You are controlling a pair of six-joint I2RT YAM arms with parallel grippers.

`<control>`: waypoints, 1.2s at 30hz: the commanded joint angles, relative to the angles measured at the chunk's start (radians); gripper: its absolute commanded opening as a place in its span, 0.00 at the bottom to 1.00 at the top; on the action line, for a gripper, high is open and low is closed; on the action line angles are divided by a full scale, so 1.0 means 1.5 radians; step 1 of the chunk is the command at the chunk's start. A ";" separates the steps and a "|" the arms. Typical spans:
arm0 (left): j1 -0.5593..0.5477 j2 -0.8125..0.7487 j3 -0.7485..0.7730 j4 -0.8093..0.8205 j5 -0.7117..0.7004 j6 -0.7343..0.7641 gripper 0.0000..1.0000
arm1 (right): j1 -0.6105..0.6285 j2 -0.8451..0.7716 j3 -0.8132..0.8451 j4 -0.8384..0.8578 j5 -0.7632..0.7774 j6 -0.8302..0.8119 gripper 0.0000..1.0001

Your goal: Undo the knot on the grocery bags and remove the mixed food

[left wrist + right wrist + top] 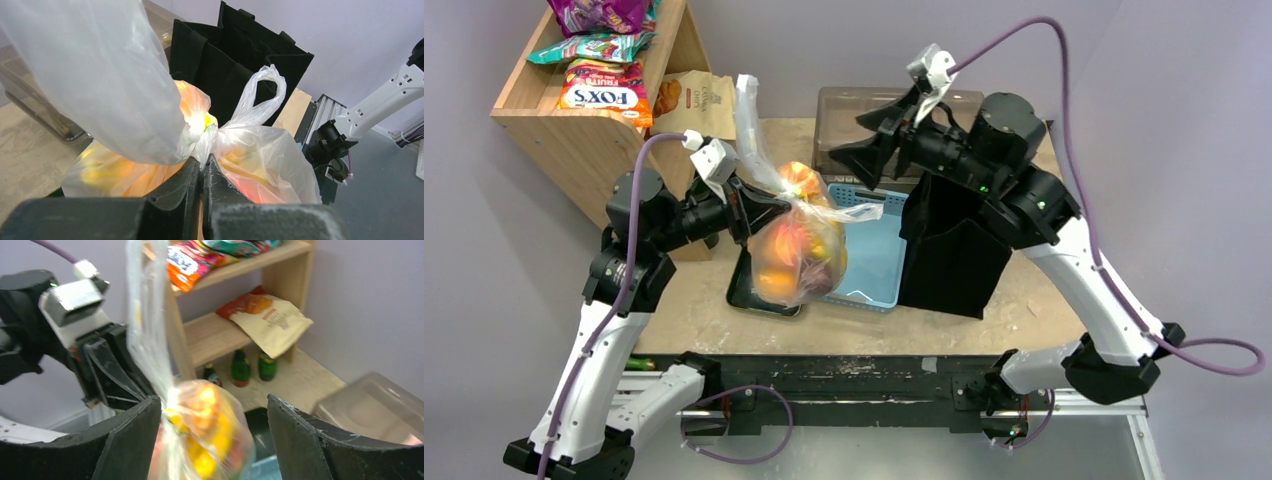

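The clear grocery bag [802,250] hangs over the table's left middle, with orange, yellow and red mixed food [786,262] showing blurred through it. My left gripper [754,203] is shut on the plastic right at the whitish knot [205,136], its tips [204,161] pressed together. One handle strip [748,118] stands straight up and a handle loop [261,95] sticks out to the right. My right gripper [856,138] is open above and to the right of the bag, with nothing in it. In the right wrist view its jaws [214,400] frame the bag [207,440] beyond them.
A black fabric bag [954,250] stands at the right, with a blue basket [874,255] beside it. A black tray [754,292] lies under the hanging bag. A clear lidded container [894,105] sits at the back. The wooden shelf [574,135] at the left holds snack packets and bottles [241,367].
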 commanded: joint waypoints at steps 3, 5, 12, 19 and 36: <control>0.002 -0.029 0.013 0.022 -0.007 -0.010 0.00 | -0.057 -0.032 0.009 -0.266 0.134 -0.068 0.73; 0.005 -0.037 0.015 0.006 -0.003 -0.004 0.00 | -0.064 -0.026 0.014 -0.367 0.198 -0.081 0.74; 0.010 -0.056 0.020 -0.025 -0.002 0.004 0.00 | -0.081 -0.077 -0.049 -0.457 0.302 -0.094 0.71; 0.016 -0.066 0.014 -0.027 -0.002 -0.002 0.00 | -0.218 -0.094 0.000 -0.562 0.418 -0.138 0.66; 0.016 -0.047 0.023 0.004 0.016 -0.028 0.00 | -0.486 -0.003 -0.001 -0.631 0.257 -0.128 0.63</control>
